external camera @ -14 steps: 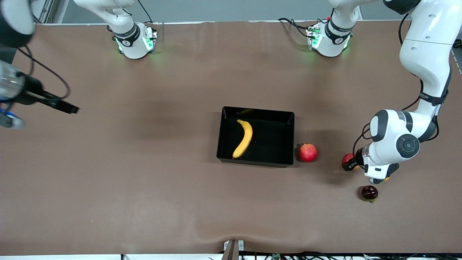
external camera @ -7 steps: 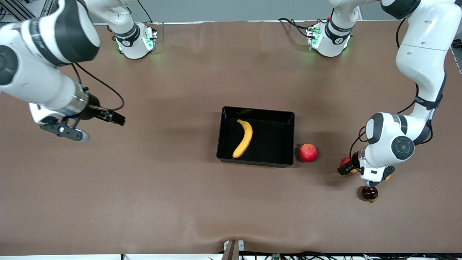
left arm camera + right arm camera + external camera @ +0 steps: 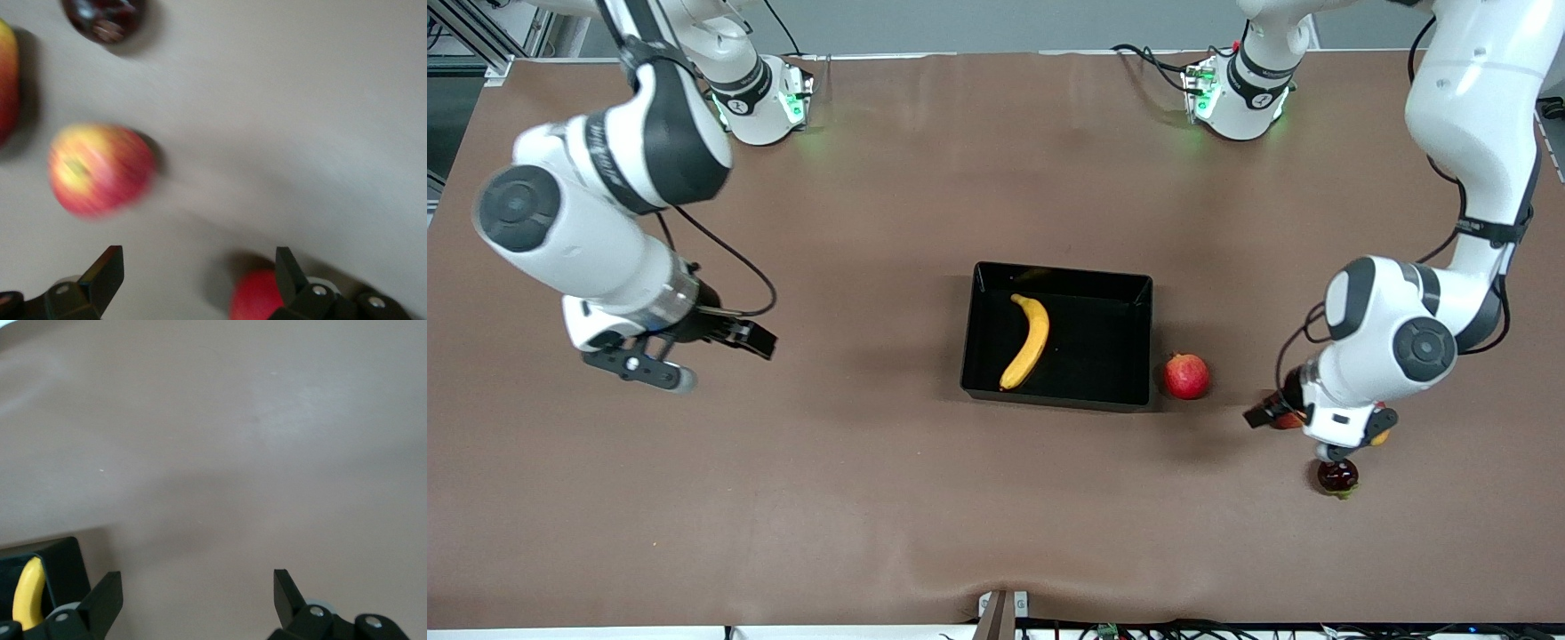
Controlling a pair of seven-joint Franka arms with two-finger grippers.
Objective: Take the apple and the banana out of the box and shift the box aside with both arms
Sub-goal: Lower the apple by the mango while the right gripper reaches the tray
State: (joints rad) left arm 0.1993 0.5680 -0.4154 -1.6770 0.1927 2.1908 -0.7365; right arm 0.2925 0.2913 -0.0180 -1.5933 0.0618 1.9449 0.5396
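The black tray (image 3: 1107,356) lies mid-table with the yellow banana (image 3: 1027,341) inside it. My left gripper (image 3: 1265,414) hangs open and empty low over the table, next to the apple (image 3: 1287,420), which the hand mostly hides. In the left wrist view the red-yellow apple (image 3: 100,169) lies clear of the open gripper (image 3: 197,273), not between its fingers. My right gripper (image 3: 754,339) is open and empty over bare table, toward the right arm's end from the tray. The right wrist view shows its open gripper (image 3: 197,593), a tray corner (image 3: 60,563) and the banana's tip (image 3: 27,590).
A red pomegranate (image 3: 1185,375) sits right beside the tray on the left arm's side; it also shows in the left wrist view (image 3: 257,300). A dark red fruit (image 3: 1337,476) lies nearest the front camera. A mango (image 3: 1381,436) peeks from under the left wrist.
The right arm has swung in from the table's end toward the tray. The left gripper has shifted slightly toward the tray, beside the apple.
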